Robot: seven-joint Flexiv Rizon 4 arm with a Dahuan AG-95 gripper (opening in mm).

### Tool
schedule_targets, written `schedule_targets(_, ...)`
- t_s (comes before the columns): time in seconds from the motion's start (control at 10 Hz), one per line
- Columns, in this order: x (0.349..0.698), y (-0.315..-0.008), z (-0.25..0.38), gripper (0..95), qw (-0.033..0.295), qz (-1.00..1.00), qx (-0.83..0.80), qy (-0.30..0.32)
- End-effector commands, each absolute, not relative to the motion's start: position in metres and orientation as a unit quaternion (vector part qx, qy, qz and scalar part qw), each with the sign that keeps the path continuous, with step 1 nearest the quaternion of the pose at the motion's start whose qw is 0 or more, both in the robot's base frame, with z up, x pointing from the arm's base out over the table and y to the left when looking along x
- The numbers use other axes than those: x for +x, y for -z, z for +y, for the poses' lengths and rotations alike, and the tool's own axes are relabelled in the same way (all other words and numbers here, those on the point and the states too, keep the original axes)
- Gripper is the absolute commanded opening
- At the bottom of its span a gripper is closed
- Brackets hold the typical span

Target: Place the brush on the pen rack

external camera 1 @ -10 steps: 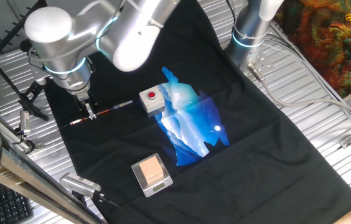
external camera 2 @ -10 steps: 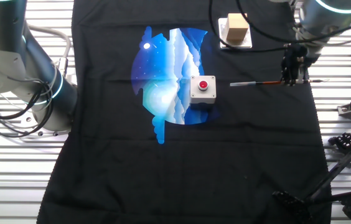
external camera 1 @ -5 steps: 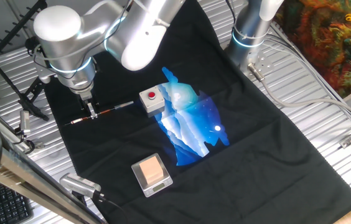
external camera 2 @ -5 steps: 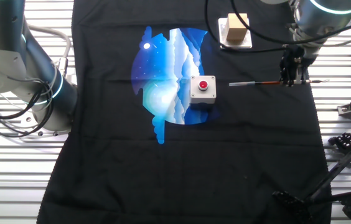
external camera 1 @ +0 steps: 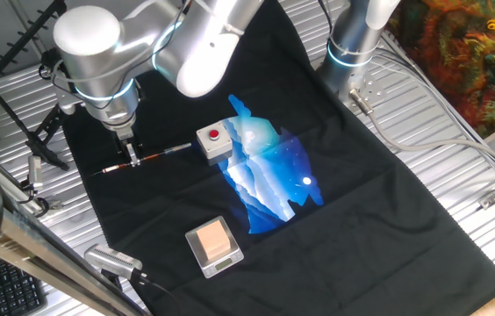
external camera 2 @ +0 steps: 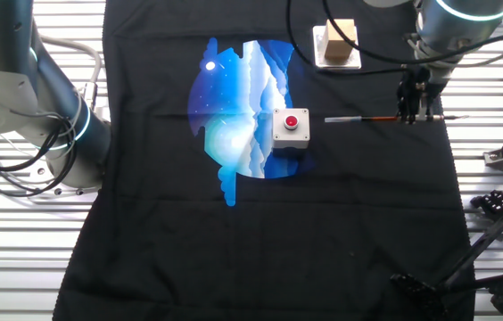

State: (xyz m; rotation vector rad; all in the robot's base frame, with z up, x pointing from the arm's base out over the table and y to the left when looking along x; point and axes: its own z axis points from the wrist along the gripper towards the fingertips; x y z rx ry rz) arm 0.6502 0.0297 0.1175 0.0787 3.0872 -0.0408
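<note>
The brush [external camera 1: 164, 152] is a thin stick with a reddish-brown handle, held level well above the black cloth, left of the button box. My gripper [external camera 1: 132, 159] points straight down and is shut on the handle near its middle. In the other fixed view the brush [external camera 2: 363, 119] runs left to right, with the gripper [external camera 2: 415, 114] pinching it near its middle. The pen rack [external camera 1: 19, 37] is a black toothed bar on splayed legs at the far left, apart from the brush. It shows again as the pen rack [external camera 2: 488, 239] at the lower right.
A grey box with a red button [external camera 1: 214, 140] stands beside the brush's tip. A wooden block on a small white scale [external camera 1: 212, 241] sits near the front. A blue printed picture [external camera 1: 269, 175] lies on the cloth. A second arm's base [external camera 1: 353, 44] stands at the back.
The gripper has shifted slightly with the brush held in it, up and to the right in one fixed view. The hold and all else stay the same.
</note>
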Motion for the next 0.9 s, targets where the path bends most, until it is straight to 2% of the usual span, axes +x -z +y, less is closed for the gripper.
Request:
schedule_targets(0.1, 0.6505, -0.1171, 0.0296, 0.0, 0.026, 0.999, 0.021, 0.015)
schedule_targets(0.2, 0.6505, -0.1171, 0.0296, 0.0, 0.026, 0.999, 0.005, 0.028)
schedule_targets(0.6, 0.6505, -0.1171, 0.0296, 0.0, 0.022, 0.999, -0.034, 0.010)
schedule_targets(0.9, 0.6505, -0.1171, 0.0296, 0.0, 0.036, 0.999, -0.008, 0.023)
